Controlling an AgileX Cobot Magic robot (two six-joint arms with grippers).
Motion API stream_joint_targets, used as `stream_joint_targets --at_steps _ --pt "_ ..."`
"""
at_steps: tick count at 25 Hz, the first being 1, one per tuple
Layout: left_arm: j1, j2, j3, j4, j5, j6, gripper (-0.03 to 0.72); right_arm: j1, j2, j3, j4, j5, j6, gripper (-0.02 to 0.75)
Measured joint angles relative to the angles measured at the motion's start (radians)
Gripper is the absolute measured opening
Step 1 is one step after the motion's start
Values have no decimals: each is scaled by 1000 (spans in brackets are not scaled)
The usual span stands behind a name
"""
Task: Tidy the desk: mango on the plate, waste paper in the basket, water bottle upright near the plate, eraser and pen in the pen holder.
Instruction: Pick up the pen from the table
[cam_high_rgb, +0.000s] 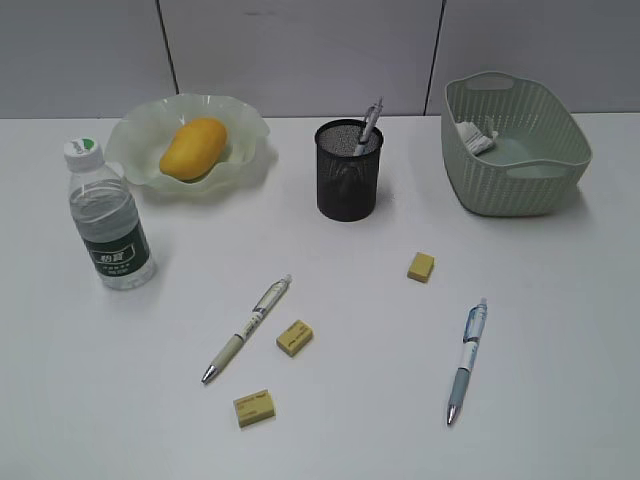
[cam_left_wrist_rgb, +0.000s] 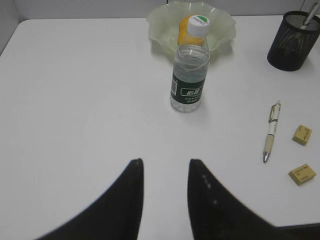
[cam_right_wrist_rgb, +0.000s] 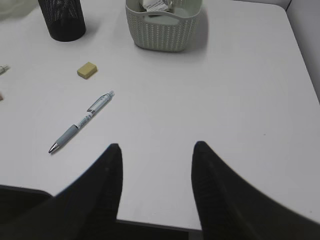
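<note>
The yellow mango (cam_high_rgb: 193, 148) lies on the ruffled green plate (cam_high_rgb: 135, 150). In front of the plate, at the left, the water bottle (cam_high_rgb: 108, 222) stands upright. One pen (cam_high_rgb: 370, 125) sticks out of the black mesh pen holder (cam_high_rgb: 348, 175). Two more pens (cam_high_rgb: 247, 328) (cam_high_rgb: 467, 358) and three yellow erasers (cam_high_rgb: 421, 266) (cam_high_rgb: 294, 337) (cam_high_rgb: 254, 407) lie loose on the desk. Waste paper (cam_high_rgb: 475, 138) rests inside the basket (cam_high_rgb: 520, 150). My left gripper (cam_left_wrist_rgb: 166, 162) hangs open and empty, well short of the bottle (cam_left_wrist_rgb: 189, 75). My right gripper (cam_right_wrist_rgb: 156, 146) is open and empty near the desk's front edge, right of a pen (cam_right_wrist_rgb: 82, 121).
The desk's front edge runs just under the right gripper. The desk's right edge (cam_right_wrist_rgb: 300, 50) lies beyond the basket (cam_right_wrist_rgb: 165, 30). Bare white tabletop (cam_left_wrist_rgb: 80, 100) spreads left of the bottle. Neither arm shows in the exterior view.
</note>
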Motion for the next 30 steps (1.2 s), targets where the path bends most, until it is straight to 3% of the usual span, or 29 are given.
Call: stream_joint_targets --at_steps 18,20,24,30 --pt "1 0 0 -5 -1 0 235 0 -8 3 0 1 12 375" --pt "1 0 0 -5 -1 0 235 0 -8 3 1 1 13 421" --pt "1 0 0 -5 -1 0 235 0 -8 3 1 1 14 613" --pt "1 0 0 -5 -1 0 235 0 -8 3 1 1 14 662"
